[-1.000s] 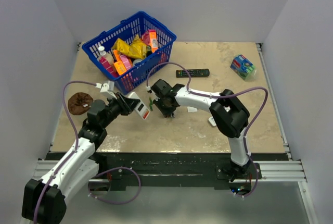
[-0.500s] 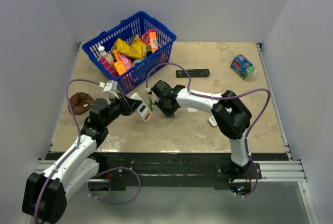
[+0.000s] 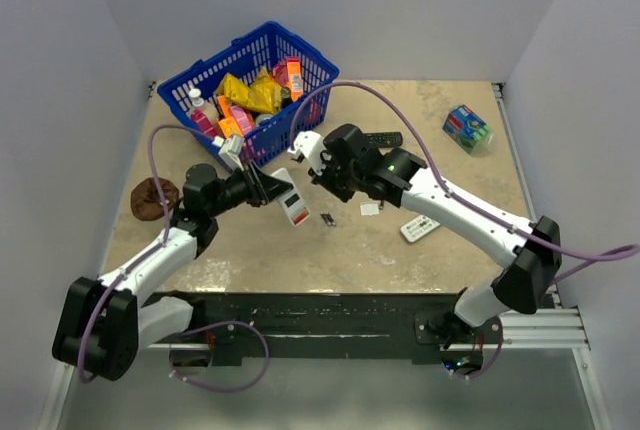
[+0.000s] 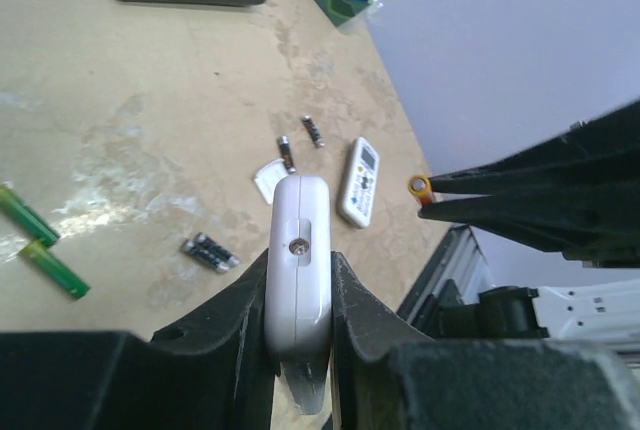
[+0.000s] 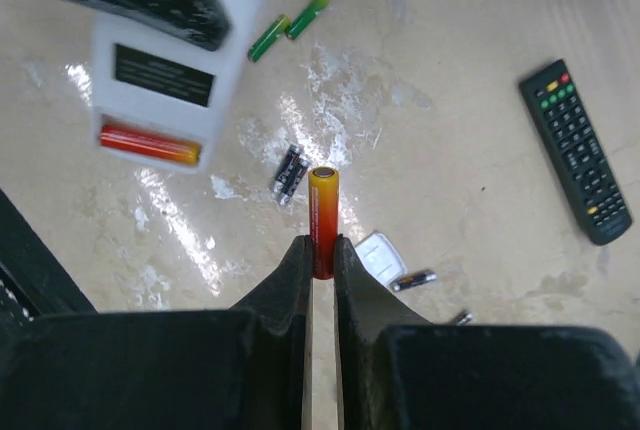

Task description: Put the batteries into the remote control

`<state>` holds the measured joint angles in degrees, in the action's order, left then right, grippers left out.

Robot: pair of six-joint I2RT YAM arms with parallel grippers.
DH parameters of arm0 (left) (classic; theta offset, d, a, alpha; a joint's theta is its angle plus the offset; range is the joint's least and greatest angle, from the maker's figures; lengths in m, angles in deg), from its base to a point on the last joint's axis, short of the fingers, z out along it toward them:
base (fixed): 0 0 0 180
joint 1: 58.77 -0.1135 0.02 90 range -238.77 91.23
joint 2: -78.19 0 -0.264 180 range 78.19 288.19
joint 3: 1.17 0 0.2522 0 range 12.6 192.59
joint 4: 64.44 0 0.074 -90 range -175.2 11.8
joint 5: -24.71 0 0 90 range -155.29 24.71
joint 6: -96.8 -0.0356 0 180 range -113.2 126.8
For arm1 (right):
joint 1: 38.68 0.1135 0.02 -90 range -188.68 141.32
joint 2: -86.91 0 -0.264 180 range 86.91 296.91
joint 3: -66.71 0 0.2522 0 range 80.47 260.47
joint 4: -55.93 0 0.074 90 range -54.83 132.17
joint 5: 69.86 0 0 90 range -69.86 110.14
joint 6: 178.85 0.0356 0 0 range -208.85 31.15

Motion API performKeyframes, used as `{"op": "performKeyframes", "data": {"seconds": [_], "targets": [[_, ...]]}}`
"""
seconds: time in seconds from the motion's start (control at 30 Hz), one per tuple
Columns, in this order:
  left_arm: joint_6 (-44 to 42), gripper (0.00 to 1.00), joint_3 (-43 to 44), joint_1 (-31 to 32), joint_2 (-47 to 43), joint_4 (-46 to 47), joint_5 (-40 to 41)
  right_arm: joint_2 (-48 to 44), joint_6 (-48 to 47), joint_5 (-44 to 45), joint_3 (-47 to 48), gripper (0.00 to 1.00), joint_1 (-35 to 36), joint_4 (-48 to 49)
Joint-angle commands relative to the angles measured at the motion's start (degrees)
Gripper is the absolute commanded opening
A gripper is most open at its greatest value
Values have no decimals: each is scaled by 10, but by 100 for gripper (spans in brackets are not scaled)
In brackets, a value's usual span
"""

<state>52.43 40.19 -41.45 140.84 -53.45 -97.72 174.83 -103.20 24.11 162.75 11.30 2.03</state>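
Clamping the white remote (image 4: 298, 240) by its sides, the left end effector (image 4: 298, 285) holds it above the worktop's (image 3: 450, 250) middle, one red-orange cell (image 5: 150, 144) in its open bay. The right end effector (image 5: 321, 250) is pinched on a red-orange battery (image 5: 323, 205) nearby, also aloft. Green batteries (image 5: 288, 27) and a dark pair (image 5: 289, 172) lie on the worktop below.

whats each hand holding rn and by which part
Left hand: the small white rectangular remote control, clamped at one end. Right hand: a red-orange cylindrical battery, pinched by its red end.
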Motion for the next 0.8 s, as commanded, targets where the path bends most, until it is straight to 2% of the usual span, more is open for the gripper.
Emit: {"op": "performKeyframes", "data": {"seconds": [0.0, 0.23, 0.57, 0.77], "targets": [[67, 0, 58, -3, 46, 60, -82, -26, -108, -22, 42, 0, 30, -48], [156, 0, 69, -2, 85, 114, -135, -2, -170, 19, 85, 0, 91, -116], [190, 0, 71, -2, 79, 111, -156, 28, -182, 50, 94, 1, 121, -144], [184, 0, 84, -2, 77, 78, -157, 35, -185, 53, 104, 2, 133, -156]]}}
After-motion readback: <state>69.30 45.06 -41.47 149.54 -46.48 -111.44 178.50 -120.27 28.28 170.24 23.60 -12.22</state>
